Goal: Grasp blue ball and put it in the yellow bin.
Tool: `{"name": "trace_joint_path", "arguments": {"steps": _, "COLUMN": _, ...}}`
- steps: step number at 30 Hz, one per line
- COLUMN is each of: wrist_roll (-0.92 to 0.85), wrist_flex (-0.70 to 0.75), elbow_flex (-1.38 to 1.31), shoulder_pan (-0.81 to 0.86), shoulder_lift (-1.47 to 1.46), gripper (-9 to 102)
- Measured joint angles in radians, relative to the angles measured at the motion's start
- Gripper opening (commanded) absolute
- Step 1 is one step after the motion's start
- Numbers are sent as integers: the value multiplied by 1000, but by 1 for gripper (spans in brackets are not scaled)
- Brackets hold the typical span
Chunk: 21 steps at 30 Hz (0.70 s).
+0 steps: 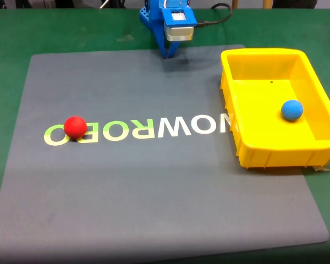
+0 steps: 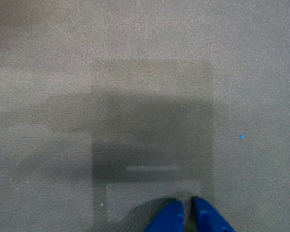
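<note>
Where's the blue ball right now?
In the fixed view, the blue ball lies inside the yellow bin at the right, toward the bin's right wall, far from the red ball.

a red ball rests on a grey mat over green table felt.

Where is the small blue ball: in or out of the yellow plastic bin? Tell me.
In. The small matte blue ball rests on the floor of the yellow rectangular plastic bin, toward its right wall in the fixed view.
</note>
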Motion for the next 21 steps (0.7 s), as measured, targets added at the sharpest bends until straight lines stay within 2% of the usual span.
{"name": "trace_joint_path", "arguments": {"steps": 21, "wrist_roll": 9, "wrist_flex": 0, "elbow_flex": 0, "shoulder_pan": 0, "shoulder_lift": 0, "gripper": 0}}
